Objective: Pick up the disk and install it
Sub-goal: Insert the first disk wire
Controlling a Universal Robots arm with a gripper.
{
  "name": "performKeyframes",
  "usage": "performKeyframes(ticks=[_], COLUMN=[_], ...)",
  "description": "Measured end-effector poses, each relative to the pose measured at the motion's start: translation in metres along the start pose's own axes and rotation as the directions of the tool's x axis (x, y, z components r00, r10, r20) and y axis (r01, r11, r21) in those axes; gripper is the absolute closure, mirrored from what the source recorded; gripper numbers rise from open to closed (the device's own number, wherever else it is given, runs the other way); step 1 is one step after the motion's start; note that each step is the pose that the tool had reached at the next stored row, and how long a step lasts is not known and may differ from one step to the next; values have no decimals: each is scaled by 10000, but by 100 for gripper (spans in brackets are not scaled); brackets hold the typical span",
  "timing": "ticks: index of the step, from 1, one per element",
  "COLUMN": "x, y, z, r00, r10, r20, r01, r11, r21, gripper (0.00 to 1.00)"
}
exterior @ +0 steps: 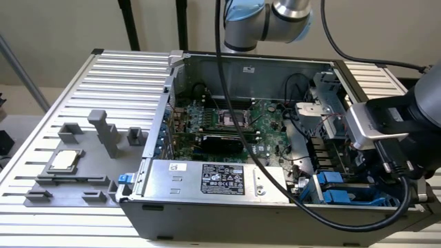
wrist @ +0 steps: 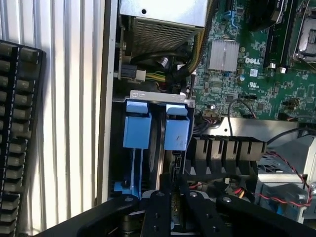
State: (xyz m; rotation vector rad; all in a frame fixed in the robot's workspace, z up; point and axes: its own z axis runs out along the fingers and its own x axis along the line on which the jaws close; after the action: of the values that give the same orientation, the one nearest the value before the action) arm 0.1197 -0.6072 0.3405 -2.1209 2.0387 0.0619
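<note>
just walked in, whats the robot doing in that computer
A robot arm is reaching into an open computer case. Its gripper sits low over the drive bay in the case's corner, lined up with a blue-railed disk standing in its slot beside a second blue carrier. Whether it actually grips the disk isn't clear.

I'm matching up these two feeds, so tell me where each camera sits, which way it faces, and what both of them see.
Exterior view: off the arm, raised beside the open computer case, looking down into it; the arm and its wrist show.
Wrist view: on the wrist, facing into the drive bay at the blue carrier tabs; the black claw shows.
Shared: the blue carrier tabs, motherboard and power supply.
</note>
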Motion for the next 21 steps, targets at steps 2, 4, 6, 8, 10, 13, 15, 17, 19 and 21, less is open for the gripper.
performKeyframes(ticks=[2, 4, 6, 8, 10, 13, 15, 17, 19, 21], x=[-10, -26, -47, -62, -71, -78, -79, -78, -80, -83], y=[11, 18, 18, 18, 18, 18, 22, 28, 40, 50], z=[1, 3, 6, 10, 13, 15, 20, 24, 28, 32], r00=[10000, 9999, 9999, 9998, 9996, 9993, 9991, 9987, 9984, 9981], r10=[77, 122, 158, 213, 274, 351, 411, 486, 535, 569], r20=[-10, -17, -22, -29, -43, -96, -131, -171, -207, -234], r01=[-77, -122, -158, -213, -273, -348, -406, -479, -526, -559], r11=[10000, 9999, 9998, 9996, 9993, 9989, 9986, 9982, 9978, 9975], r21=[52, 103, 152, 203, 248, 299, 338, 373, 404, 427], gripper=[84, 84, 84, 84, 84, 84, 84, 84, 84, 84])
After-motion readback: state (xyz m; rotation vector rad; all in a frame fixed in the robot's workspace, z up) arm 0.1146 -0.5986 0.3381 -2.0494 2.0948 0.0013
